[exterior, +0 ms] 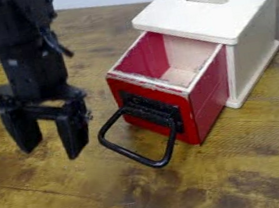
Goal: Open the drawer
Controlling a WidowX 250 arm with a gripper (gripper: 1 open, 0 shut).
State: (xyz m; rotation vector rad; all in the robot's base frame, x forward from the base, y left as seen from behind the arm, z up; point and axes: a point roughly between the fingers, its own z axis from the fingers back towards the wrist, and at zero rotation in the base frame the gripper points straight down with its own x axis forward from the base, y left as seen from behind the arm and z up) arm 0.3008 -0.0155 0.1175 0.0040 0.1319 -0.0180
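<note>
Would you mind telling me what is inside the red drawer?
The drawer is pulled out, and it looks empty. The drawer's back part is hidden under the cabinet.

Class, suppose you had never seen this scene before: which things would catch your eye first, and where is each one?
The glossy red drawer stands out first, pulled partway out of the cream-white cabinet at the right, with a big black loop handle hanging from its front towards the wooden table. Next comes the tall black robot arm at the left, its gripper pointing down with jaws apart, just left of the handle and holding nothing.
</note>
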